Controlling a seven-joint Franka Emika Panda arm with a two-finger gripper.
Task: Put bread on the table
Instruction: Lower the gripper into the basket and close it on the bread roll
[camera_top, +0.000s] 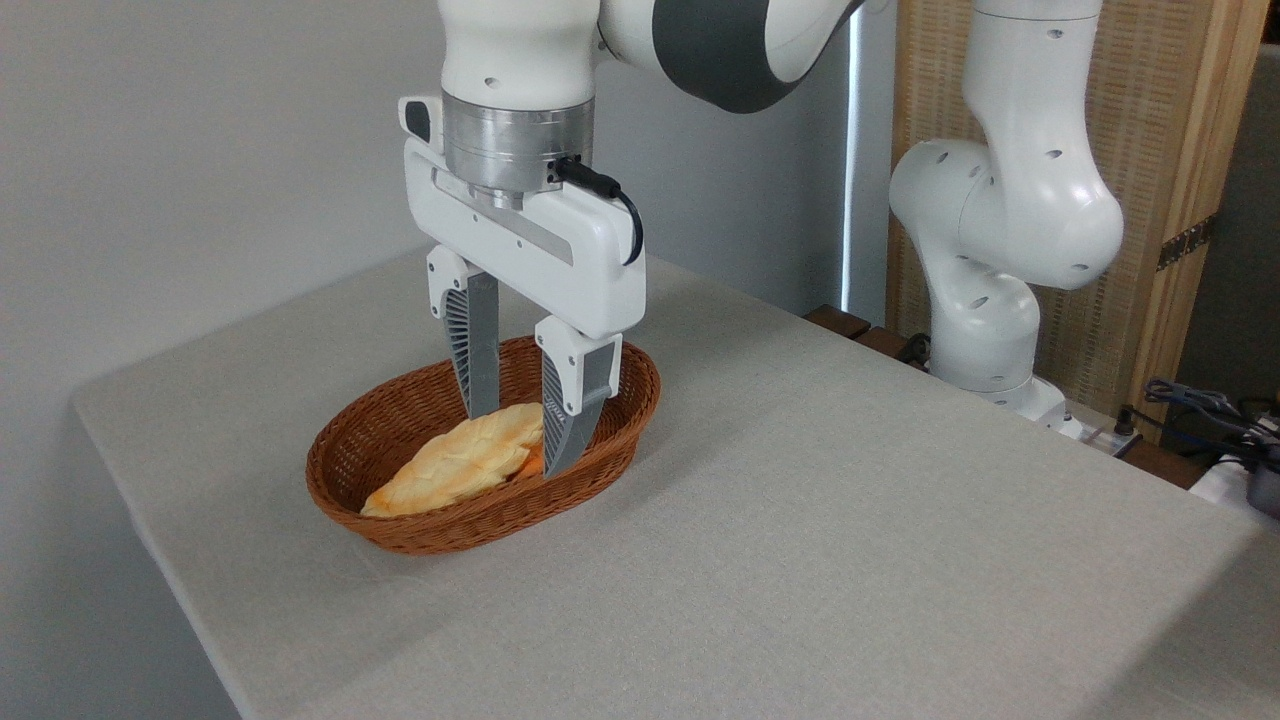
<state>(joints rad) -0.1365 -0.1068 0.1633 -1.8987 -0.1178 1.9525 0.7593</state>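
Observation:
The bread (455, 470), a long pale-golden ridged loaf, lies lengthwise in a brown wicker basket (420, 535) on the table (800, 560), which is covered in light grey-beige cloth. My gripper (522, 443) hangs above the basket, open, with its two fingers above the loaf's right end. One finger (478, 360) is farther back and the other nearer the front. Whether the pads touch the bread I cannot tell.
A small orange bit (534, 462) peeks out beside the loaf by the front finger. The arm's white base (1000, 330) stands at the table's right rear, with cables (1200, 405) beyond it. A wall lies behind and to the left.

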